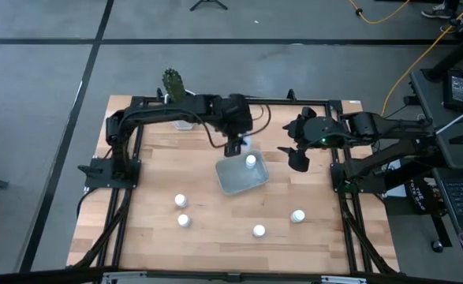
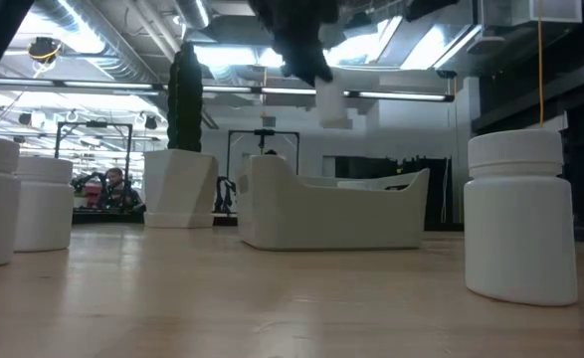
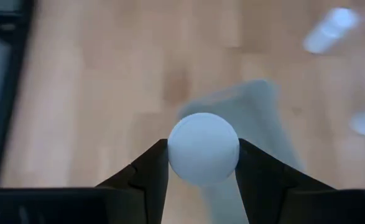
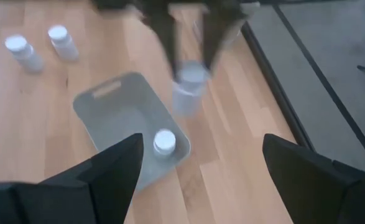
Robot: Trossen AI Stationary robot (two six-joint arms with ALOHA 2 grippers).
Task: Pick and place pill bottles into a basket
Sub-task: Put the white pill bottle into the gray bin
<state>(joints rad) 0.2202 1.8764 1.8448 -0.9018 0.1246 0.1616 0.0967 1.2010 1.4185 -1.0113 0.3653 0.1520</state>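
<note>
My left gripper (image 1: pixel 233 147) is shut on a white pill bottle (image 3: pixel 204 148), held in the air near the far edge of the pale blue-grey basket (image 1: pixel 239 177). The held bottle also shows in the right wrist view (image 4: pixel 188 90) and the low view (image 2: pixel 331 104). One bottle (image 1: pixel 251 161) stands inside the basket. Several more bottles stand on the table nearer the front (image 1: pixel 181 200) (image 1: pixel 184 221) (image 1: pixel 259 231) (image 1: pixel 297 215). My right gripper (image 1: pixel 298 155) is open and empty, right of the basket. My left gripper pinches the bottle at its cap (image 3: pixel 170 155) between its two fingers (image 3: pixel 146 174), one on each side. The fingers come from above, pointing down. The bottle hangs upright below them (image 4: pixel 185 102), lifted clear of the table and the basket.
A white hexagonal pot with a cactus (image 1: pixel 174 85) stands at the table's far left. A black frame (image 1: pixel 337 170) runs around the wooden table. Bare wood lies between the basket and the loose bottles.
</note>
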